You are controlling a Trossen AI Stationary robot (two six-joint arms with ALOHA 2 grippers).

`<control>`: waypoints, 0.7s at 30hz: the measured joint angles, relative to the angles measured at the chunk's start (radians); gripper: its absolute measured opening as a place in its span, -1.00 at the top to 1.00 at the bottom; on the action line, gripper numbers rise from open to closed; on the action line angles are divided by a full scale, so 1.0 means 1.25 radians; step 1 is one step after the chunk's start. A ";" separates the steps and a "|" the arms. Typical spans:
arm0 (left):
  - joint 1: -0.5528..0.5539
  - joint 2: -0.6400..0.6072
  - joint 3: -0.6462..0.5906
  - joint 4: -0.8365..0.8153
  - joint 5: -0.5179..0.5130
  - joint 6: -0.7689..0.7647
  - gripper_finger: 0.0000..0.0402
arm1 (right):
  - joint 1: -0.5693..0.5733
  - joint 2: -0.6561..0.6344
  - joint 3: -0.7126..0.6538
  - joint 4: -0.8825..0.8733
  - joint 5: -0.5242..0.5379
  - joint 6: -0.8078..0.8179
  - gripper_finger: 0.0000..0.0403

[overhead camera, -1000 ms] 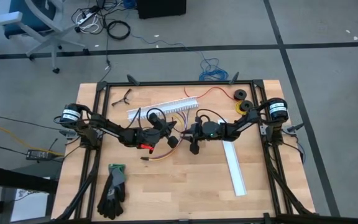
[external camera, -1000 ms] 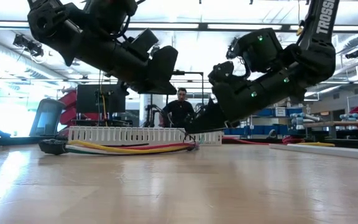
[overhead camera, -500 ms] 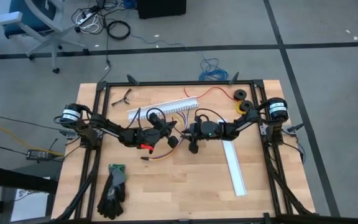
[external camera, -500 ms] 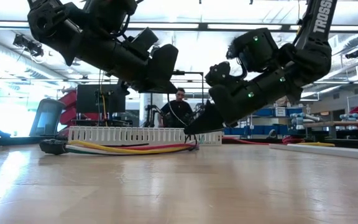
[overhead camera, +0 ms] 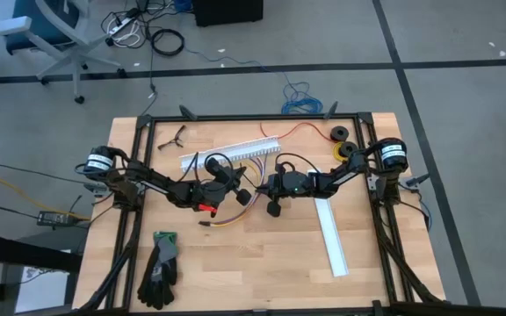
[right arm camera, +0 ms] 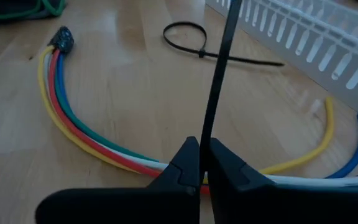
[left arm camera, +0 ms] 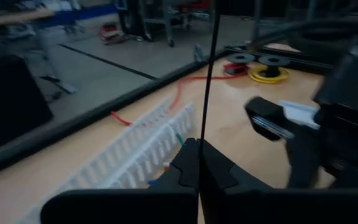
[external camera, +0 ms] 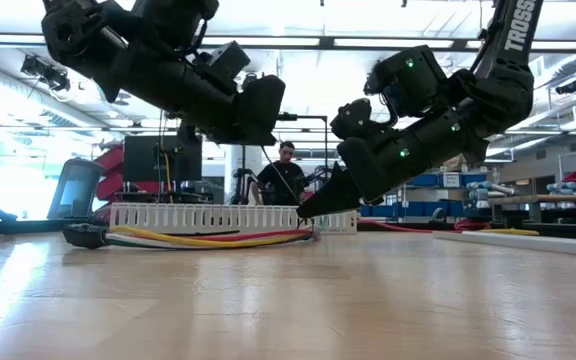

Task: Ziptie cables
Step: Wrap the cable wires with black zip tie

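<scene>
- The cables point(right arm camera: 86, 140) lie flat on the tabletop point(overhead camera: 262, 263) near its middle, a curved bundle of yellow, red, white, green and blue wires.
- One end of the bundle stops at a small dark connector point(right arm camera: 63, 38); at the other end the yellow and blue wires fan apart, near a white slotted channel point(right arm camera: 303, 37).
- In the low view the bundle point(external camera: 208, 238) rests in front of the channel point(external camera: 198, 217), with the connector point(external camera: 86, 235) at the far end from the right gripper.
- The right gripper point(right arm camera: 199, 163) is low over the bundle, its jaws closed on a black ziptie strap point(right arm camera: 219, 81) that rises straight up from between them.
- The right gripper's tip point(external camera: 308, 212) points down at the middle of the bundle; whether it touches the wires cannot be told.
- The left gripper point(left arm camera: 197, 163) hangs above the tabletop beside the channel point(left arm camera: 142, 152), jaws shut on a thin black strap point(left arm camera: 209, 74) that stands upright from them.
- From above, the two grippers point(overhead camera: 235, 191) point(overhead camera: 266, 187) face each other at the tabletop's middle, close together over the bundle.
- A second ziptie point(right arm camera: 197, 43), looped, lies loose on the wood between the bundle and the channel.
- Gloves point(overhead camera: 161, 268) lie by the near left edge, another white channel piece point(overhead camera: 332, 237) on the right, and tape rolls point(overhead camera: 341, 145) at the far right corner.
- A person point(external camera: 286, 180) sits in the room beyond the tabletop.
</scene>
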 joint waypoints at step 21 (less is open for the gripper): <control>0.000 -0.035 0.000 -0.046 -0.010 -0.034 0.89 | 0.005 0.003 -0.004 -0.005 -0.005 0.006 0.74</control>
